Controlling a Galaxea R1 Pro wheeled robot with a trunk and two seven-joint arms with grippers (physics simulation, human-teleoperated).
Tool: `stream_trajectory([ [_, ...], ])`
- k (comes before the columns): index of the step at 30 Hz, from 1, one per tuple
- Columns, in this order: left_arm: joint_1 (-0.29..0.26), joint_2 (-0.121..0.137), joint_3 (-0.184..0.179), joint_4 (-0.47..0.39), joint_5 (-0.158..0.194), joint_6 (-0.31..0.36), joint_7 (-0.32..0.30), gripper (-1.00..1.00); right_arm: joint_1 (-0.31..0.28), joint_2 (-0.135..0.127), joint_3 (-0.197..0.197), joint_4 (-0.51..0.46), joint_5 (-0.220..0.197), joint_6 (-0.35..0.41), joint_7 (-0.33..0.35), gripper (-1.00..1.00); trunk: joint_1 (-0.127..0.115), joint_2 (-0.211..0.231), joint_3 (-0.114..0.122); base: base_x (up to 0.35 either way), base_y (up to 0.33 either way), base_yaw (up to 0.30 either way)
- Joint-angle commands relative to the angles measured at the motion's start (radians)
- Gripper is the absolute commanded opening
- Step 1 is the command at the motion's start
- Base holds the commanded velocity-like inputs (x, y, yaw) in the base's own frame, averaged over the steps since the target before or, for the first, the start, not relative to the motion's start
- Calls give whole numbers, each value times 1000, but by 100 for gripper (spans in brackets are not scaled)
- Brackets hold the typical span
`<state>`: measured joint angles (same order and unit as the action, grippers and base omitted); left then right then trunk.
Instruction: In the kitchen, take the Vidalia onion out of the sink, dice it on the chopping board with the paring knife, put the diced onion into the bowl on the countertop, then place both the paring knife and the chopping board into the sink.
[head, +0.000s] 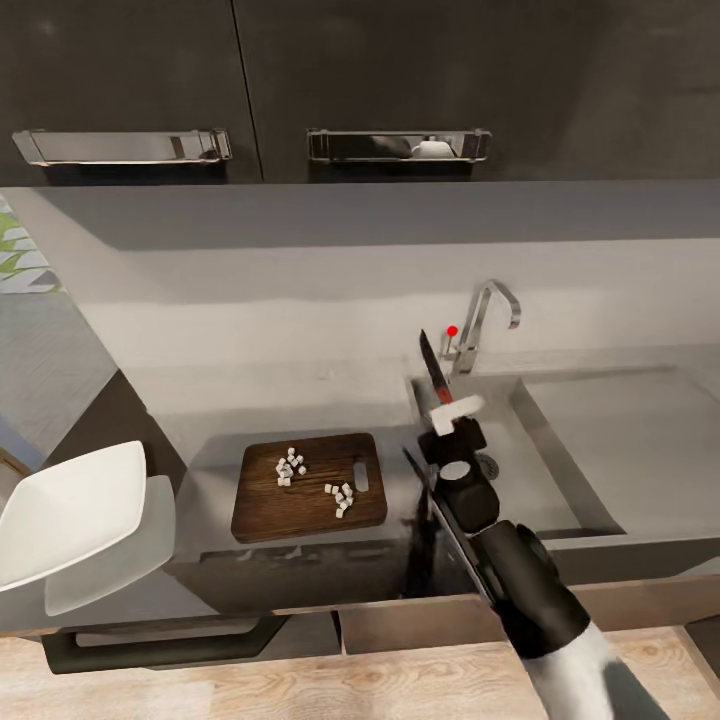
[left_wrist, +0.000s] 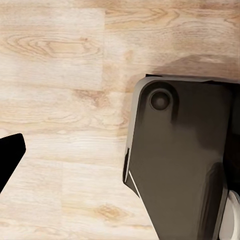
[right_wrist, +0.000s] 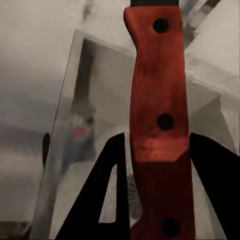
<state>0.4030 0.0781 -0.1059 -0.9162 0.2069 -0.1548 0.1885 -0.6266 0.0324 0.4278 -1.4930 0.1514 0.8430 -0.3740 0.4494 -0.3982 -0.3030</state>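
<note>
A: Largest first. Desk (head: 300, 400) runs across mid-frame; sink (head: 560, 440) sunk into it at centre right, tap (head: 480, 320) behind.

B: Board?

A: Chopping board (head: 310, 487) lies flat on the desk, left of the sink. Diced onion (head: 315, 480) sits on it in two small heaps, not yet moved. Bowl (head: 65, 510) at lower left of frame, well apart from the board.

B: Arms?

A: Right gripper (head: 452, 412): jaws closed on the knife (head: 433, 365) handle, blade pointing up over the sink's left edge. Left gripper's jaws: cannot tell; its wrist view gives floor and robot base.

B: Risks?

A: Judgement: dropping the knife into the sink now leaves the dice stranded without a scraper. Also, the blade stands close to the tap; a careless tilt could strike it.
</note>
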Motion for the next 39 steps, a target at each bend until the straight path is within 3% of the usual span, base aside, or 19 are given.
stream_trajectory([
  [1,0,2,-6,-1,9,-3,8,100,-1,0,-47,-9,4,7,54,-100,1,-2,-2,0,0,0],
  [2,0,2,-6,-1,9,-3,8,100,-1,0,-94,-14,4,7,96,-100,1,-2,-2,0,0,0],
  [4,-1,1,-6,-1,9,-3,8,100,-1,0,-228,-20,4,7,179,-100,1,-2,-2,0,0,0],
  [7,0,-4,-7,0,9,-3,8,100,-1,-1,-312,-16,1,7,221,-100,1,-2,-2,0,0,0],
  [10,0,-7,-8,0,9,-3,8,100,-1,-2,-326,-2,0,7,236,-100,1,-2,-2,0,0,0],
  [18,0,-8,-8,9,8,-3,8,100,-1,-12,-333,163,-1,5,339,-100,1,-2,-2,0,0,0],
  [20,0,-8,-8,10,8,-3,8,100,-1,-12,-339,187,-1,4,344,-100,1,-2,-2,0,0,0],
  [27,0,-9,-8,14,8,-3,8,100,-1,-15,-432,266,-1,-3,348,-100,1,-2,-2,0,0,0],
  [31,0,-14,-8,14,8,-3,8,100,-1,-22,-441,329,-2,-52,348,-100,1,-2,-2,0,0,0],
  [39,0,-15,-8,13,8,-3,8,100,-1,-22,-442,344,-4,-67,347,-100,1,-2,-2,0,0,0],
])
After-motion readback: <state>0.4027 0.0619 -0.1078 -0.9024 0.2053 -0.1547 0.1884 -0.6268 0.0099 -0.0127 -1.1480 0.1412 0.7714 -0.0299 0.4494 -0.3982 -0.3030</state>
